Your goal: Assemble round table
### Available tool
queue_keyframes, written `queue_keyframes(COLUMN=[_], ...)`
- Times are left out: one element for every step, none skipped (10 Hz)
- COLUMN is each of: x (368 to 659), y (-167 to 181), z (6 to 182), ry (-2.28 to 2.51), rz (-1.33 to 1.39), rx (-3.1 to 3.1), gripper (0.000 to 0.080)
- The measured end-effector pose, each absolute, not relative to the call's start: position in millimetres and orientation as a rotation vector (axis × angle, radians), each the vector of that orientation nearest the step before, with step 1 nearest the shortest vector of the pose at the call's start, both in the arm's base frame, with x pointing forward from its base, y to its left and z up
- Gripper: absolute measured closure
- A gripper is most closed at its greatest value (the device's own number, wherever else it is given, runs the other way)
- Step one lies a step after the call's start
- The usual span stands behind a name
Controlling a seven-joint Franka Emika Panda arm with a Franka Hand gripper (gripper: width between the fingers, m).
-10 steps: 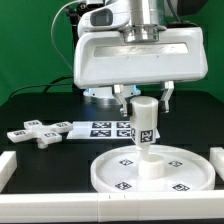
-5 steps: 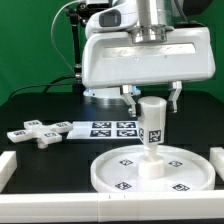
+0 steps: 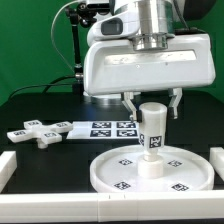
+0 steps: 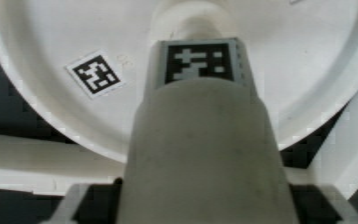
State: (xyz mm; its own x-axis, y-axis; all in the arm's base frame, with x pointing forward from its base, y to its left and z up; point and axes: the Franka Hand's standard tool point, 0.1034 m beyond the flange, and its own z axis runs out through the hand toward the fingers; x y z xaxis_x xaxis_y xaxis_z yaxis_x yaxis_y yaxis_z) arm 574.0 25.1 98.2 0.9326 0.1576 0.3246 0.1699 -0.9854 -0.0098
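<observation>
Clearly the claw (image 3: 152, 102) is only partly closed, gripping the upper end of the short thick leg (image 3: 152, 135) from above. In the wrist view, the leg (image 4: 202, 120) runs out from between the dark fingers of the claw (image 4: 202, 205) toward the round disc (image 4: 309, 90). The leg stands upright with its lower end at the middle of the round disc (image 3: 100, 172), which lies flat with its rim up on the black surface (image 3: 40, 160), toward the exterior view's right. Whether the leg's foot is fully seated in the disc cannot be told. A black-and-white tag faces the camera on the leg's side, and more tags are spread around it on the disc's floor. The cross-shaped base (image 3: 35, 132) rests on its short peg on the surface, well apart from the disc, toward the exterior view's left. Just beside the base, between it and the arm, lies the marker board (image 3: 100, 128), its near edge close to the disc's far rim. White border blocks (image 3: 6, 165) line the near edges of the surface.
</observation>
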Motion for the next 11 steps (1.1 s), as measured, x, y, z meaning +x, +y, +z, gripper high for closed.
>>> queue_keyframes(x=[573.5,573.3,572.6,571.8,570.6,570.2,570.7,571.8,573.5,573.9,574.1], y=[25.0,25.0,25.2,26.5,27.9,28.2,28.4,28.6,27.7,28.3,28.1], z=[97.5,97.0,95.3,93.1,90.4,89.0,89.0,89.1,89.4,89.5,89.7], ry=[-0.259,-0.259,-0.259,-0.261,-0.265,-0.267,-0.268,-0.271,-0.27,-0.272,-0.271], rz=[-0.505,-0.504,-0.5,-0.501,-0.506,-0.53,-0.555,-0.581,-0.618,-0.634,-0.635], rx=[-3.051,-3.052,-3.052,-3.052,-3.053,-3.055,-3.056,-3.056,-3.057,-3.056,-3.056], gripper=[0.039,0.039,0.039,0.039,0.039,0.039,0.039,0.039,0.039,0.039,0.039])
